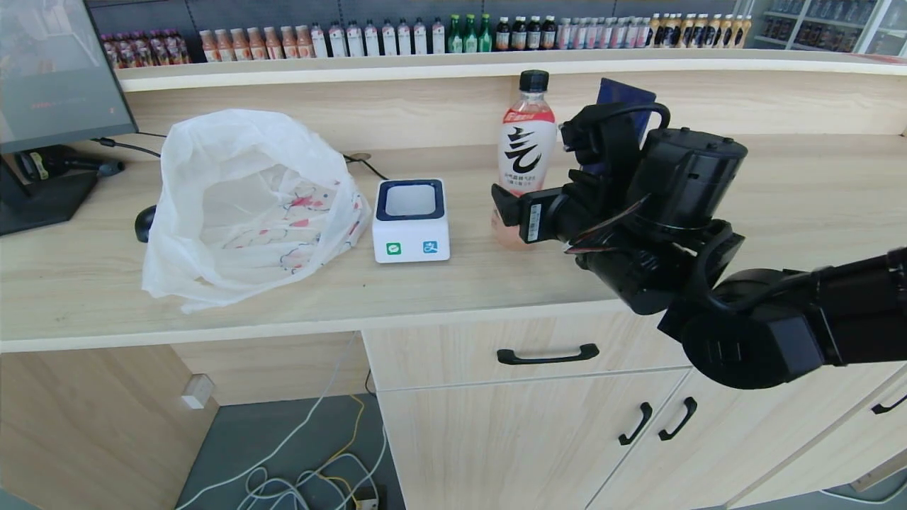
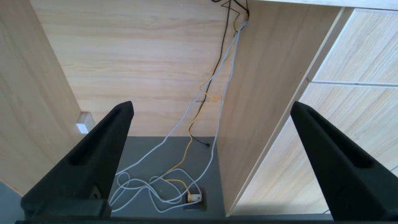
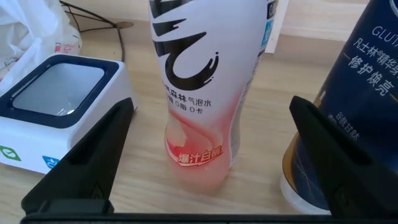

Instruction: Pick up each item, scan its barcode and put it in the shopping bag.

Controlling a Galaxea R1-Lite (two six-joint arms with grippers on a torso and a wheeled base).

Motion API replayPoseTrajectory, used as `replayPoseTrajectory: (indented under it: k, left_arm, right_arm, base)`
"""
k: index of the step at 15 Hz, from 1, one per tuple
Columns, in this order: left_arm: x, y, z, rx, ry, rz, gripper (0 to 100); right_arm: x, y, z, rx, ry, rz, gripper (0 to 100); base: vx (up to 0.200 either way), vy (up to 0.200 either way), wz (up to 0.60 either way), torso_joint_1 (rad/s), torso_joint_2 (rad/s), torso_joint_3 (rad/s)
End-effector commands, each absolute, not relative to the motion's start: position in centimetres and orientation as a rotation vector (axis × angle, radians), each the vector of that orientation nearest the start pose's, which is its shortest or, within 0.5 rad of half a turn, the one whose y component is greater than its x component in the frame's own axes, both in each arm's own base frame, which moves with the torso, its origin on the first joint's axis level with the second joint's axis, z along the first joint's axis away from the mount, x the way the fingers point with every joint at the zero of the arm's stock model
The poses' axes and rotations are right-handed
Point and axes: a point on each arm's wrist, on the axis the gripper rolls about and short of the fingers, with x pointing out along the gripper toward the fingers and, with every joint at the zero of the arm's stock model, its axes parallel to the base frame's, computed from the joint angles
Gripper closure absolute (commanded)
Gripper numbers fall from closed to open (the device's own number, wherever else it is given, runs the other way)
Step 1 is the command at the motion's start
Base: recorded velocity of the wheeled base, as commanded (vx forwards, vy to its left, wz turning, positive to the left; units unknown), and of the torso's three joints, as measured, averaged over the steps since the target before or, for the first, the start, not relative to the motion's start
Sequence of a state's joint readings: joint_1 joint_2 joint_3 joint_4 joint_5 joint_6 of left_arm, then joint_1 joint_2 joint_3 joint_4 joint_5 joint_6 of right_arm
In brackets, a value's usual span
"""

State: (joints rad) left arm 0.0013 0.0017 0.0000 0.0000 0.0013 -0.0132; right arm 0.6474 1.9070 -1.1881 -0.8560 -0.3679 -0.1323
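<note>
A pink drink bottle [image 1: 528,149] with a black cap stands upright on the wooden counter [image 1: 779,205], right of the white barcode scanner [image 1: 411,219]. My right gripper [image 1: 542,180] is open at the bottle's lower half, one finger on each side. In the right wrist view the bottle [image 3: 208,93] stands between the open right gripper's [image 3: 208,168] fingers, with gaps on both sides. A dark blue container [image 1: 623,95] stands to the right of the bottle, also seen as the container [image 3: 354,93] close to one finger. The white plastic shopping bag [image 1: 248,205] lies open left of the scanner. My left gripper [image 2: 214,165] is open and empty below the counter.
A monitor [image 1: 57,71] and a handheld scanner [image 1: 64,164] stand at the far left, and a black mouse [image 1: 144,223] lies beside the bag. A raised ledge [image 1: 425,71] runs behind the counter. Cables [image 2: 168,180] lie on the floor below.
</note>
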Motion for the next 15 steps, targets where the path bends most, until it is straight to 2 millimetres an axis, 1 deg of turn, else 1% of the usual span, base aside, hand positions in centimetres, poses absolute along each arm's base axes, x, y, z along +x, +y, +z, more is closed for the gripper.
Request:
replayPoseTrajectory:
  k: [1,4,8,12,15]
  left_arm:
    - [-2.3,0.0,7.6,-0.014,0.002,0.003,0]
    - [-2.3,0.0,7.6,-0.014,0.002,0.003,0]
    - [-2.3,0.0,7.6,-0.014,0.002,0.003,0]
    - [-2.3,0.0,7.6,-0.014,0.002,0.003,0]
    - [-2.3,0.0,7.6,-0.014,0.002,0.003,0]
  right_arm:
    - [31.7,22.8,23.6,-0.064,-0.136,0.269,0]
    - [32.1,23.1,23.5,-0.062,-0.140,0.269,0]
    - [33.5,23.1,23.3,-0.033,-0.143,0.250,0]
    - [34.2,23.4,22.9,-0.026,-0.142,0.246,0]
    - [34.9,23.9,22.9,-0.020,-0.153,0.245,0]
  base:
    - [0.000,0.000,0.00,0.000,0.00,0.000]
    - [0.000,0.000,0.00,0.000,0.00,0.000]
    - [0.000,0.000,0.00,0.000,0.00,0.000]
    - [0.000,0.000,0.00,0.000,0.00,0.000]
    - [0.000,0.000,0.00,0.000,0.00,0.000]
